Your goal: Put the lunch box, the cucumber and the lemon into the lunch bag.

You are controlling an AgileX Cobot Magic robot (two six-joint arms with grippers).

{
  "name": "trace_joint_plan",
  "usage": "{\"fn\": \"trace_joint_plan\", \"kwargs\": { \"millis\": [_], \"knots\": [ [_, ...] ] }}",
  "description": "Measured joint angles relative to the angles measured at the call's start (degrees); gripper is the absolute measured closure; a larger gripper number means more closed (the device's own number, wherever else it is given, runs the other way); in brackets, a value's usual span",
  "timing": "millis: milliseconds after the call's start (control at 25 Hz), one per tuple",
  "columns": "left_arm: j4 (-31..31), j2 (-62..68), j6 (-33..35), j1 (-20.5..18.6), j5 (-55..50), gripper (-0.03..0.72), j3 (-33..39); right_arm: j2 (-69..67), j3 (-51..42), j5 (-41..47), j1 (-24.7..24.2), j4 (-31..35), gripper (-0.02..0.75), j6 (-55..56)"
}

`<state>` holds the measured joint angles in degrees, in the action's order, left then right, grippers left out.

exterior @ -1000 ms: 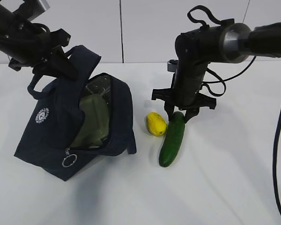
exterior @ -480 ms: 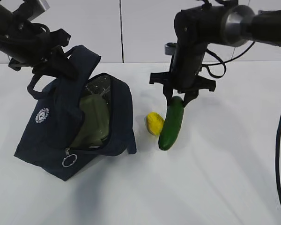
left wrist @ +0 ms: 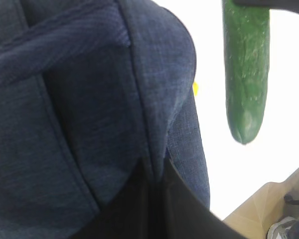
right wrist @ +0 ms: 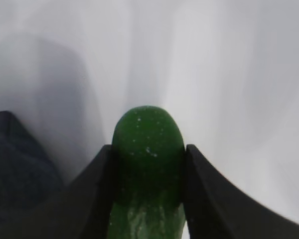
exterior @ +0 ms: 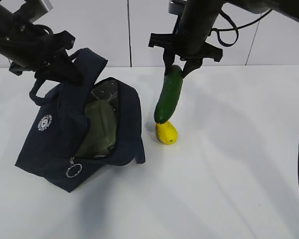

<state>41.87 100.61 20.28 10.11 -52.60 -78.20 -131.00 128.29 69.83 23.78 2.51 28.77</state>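
Observation:
The navy lunch bag (exterior: 55, 134) leans on the table with its top open. The lunch box (exterior: 100, 127) with its sage-green lid sits inside. My left gripper (exterior: 65, 62) is shut on the bag's upper edge by the handles; dark fabric (left wrist: 89, 99) fills the left wrist view. My right gripper (exterior: 177, 67) is shut on the top end of the cucumber (exterior: 168, 94). The cucumber hangs nearly upright, clear of the table. Its lower tip is just above the lemon (exterior: 166, 133), right of the bag. In the right wrist view the fingers (right wrist: 97, 184) clamp the cucumber (right wrist: 147, 149). It also shows in the left wrist view (left wrist: 245, 74).
The white table (exterior: 229, 174) stretches to the right and front of the bag. A white panelled wall (exterior: 104, 30) stands behind it. The bag's zipper ring pull (exterior: 73, 171) hangs at its front corner. A corner of the bag (right wrist: 15, 164) shows at the left of the right wrist view.
My right gripper has lifted the cucumber off the table and carried it up and to the left, over the lemon. The left arm and the bag have not moved.

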Motion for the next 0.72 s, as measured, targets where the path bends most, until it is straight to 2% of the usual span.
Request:
{"fn": "trace_joint_plan", "kwargs": {
  "millis": [600, 720],
  "knots": [
    [1.72, 0.00, 0.33, 0.00, 0.00, 0.697, 0.00, -0.09, -0.07, -5.30, 0.00, 25.25, 0.424, -10.16],
    [1.71, 0.00, 0.33, 0.00, 0.00, 0.697, 0.00, -0.46, 0.03, -6.49, 0.00, 28.68, 0.424, -12.41]
  ]
}}
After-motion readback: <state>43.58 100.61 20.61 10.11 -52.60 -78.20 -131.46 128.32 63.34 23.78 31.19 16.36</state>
